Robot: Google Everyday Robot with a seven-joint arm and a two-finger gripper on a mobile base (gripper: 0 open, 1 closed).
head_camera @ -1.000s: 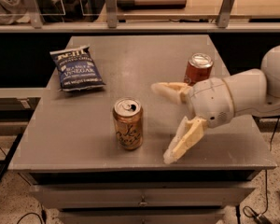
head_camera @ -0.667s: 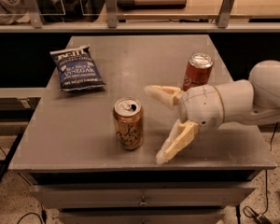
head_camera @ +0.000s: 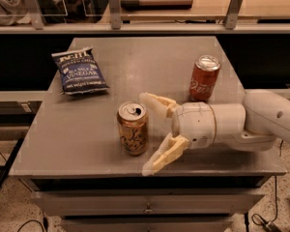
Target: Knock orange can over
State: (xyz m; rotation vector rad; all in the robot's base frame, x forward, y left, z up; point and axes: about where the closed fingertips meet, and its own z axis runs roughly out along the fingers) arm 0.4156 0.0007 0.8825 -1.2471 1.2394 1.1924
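Note:
The orange can (head_camera: 133,128), pale golden-orange with dark cursive lettering and a silver opened top, stands upright near the front middle of the grey table (head_camera: 135,66). My gripper (head_camera: 146,133) comes in from the right, low over the table, with its cream fingers spread wide open. One fingertip (head_camera: 146,98) is behind and just right of the can's top, the other fingertip (head_camera: 149,168) is at the table's front edge right of the can. The can stands just left of the gap between them; I cannot tell if it is touched.
A deeper red-orange can (head_camera: 205,78) with white script stands upright behind my arm at the right. A dark blue chip bag (head_camera: 79,70) lies at the back left. A shelf rail (head_camera: 145,27) runs behind the table.
My gripper has moved left toward the orange can, its open fingers now right beside it. The can still stands upright in the same place.

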